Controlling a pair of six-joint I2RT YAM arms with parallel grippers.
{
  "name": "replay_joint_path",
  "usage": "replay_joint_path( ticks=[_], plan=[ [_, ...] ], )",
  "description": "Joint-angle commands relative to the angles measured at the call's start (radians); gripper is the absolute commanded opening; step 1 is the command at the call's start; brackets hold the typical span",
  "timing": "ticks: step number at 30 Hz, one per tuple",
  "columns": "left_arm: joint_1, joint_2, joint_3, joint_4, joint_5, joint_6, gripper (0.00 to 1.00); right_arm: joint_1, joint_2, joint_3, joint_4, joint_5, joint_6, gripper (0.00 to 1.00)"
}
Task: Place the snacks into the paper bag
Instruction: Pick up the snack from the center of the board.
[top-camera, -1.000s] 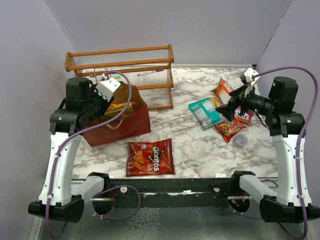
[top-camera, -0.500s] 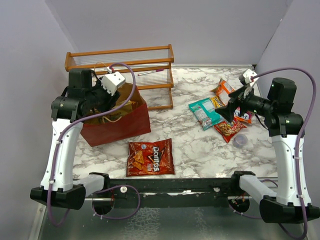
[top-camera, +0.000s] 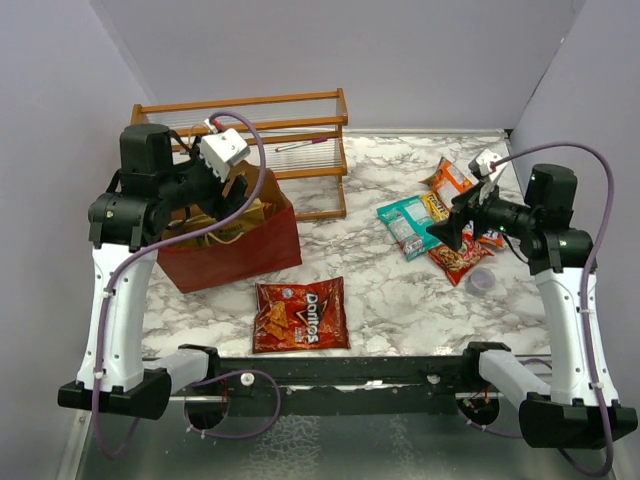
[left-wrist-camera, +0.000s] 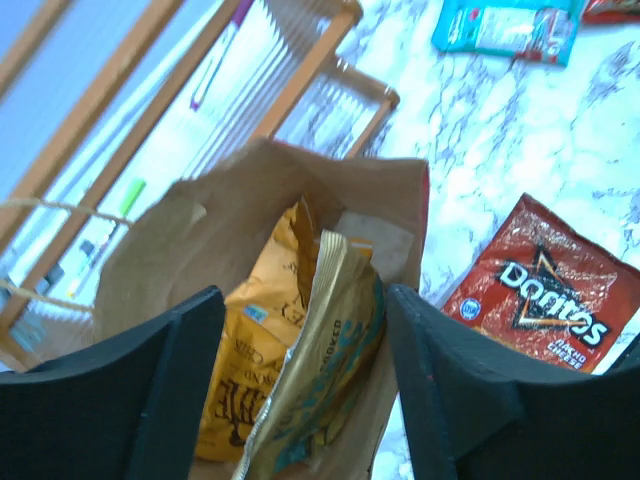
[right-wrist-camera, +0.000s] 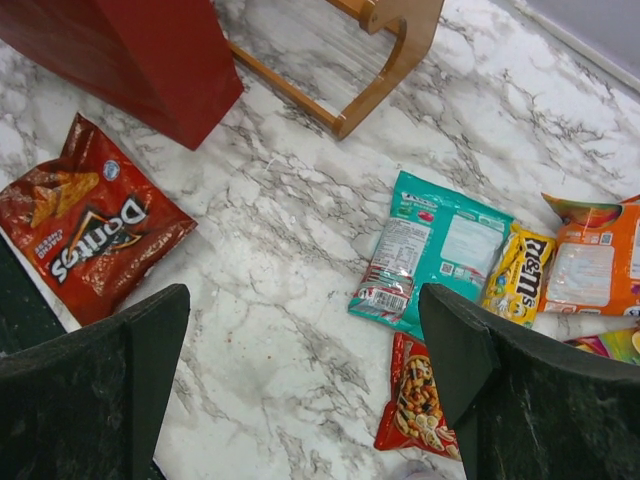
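Observation:
The dark red paper bag (top-camera: 235, 250) stands at the left, and its tan inside (left-wrist-camera: 190, 230) holds a tan-and-teal chip bag (left-wrist-camera: 330, 360) and a yellow chip bag (left-wrist-camera: 250, 345). My left gripper (top-camera: 238, 195) is open and empty, hovering over the bag's mouth (left-wrist-camera: 305, 395). A red Doritos bag (top-camera: 300, 313) lies flat in front of the bag. A teal packet (top-camera: 408, 222), a yellow M&M's packet (right-wrist-camera: 520, 275), an orange packet (top-camera: 450, 178) and a small red packet (top-camera: 458, 258) lie at the right. My right gripper (top-camera: 450, 228) is open and empty above the table beside the teal packet (right-wrist-camera: 430, 250).
A wooden slatted rack (top-camera: 250, 125) stands behind the bag, and its foot (right-wrist-camera: 390, 60) reaches toward the middle. A small purple cup (top-camera: 481, 281) sits by the red packet. Purple walls close in on the left, back and right.
My left gripper has lifted up out of the bag's mouth and opened wider. My right gripper has come down slightly, over the snack cluster.

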Motion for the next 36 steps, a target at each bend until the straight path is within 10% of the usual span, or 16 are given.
replay_joint_path(
  ticks=[1,22,36],
  plan=[
    [0.002,0.026,0.065,0.060,0.176,-0.047,0.73,-0.006,0.009,-0.129,0.150,0.062,-0.026,0.97],
    [-0.603,0.389,0.193,-0.037,-0.108,0.169,0.85,-0.006,-0.110,-0.426,0.372,0.124,0.020,0.96],
    [-0.661,0.867,0.436,-0.172,0.022,0.250,0.85,-0.006,-0.139,-0.433,0.423,0.274,0.078,0.96]
  ],
)
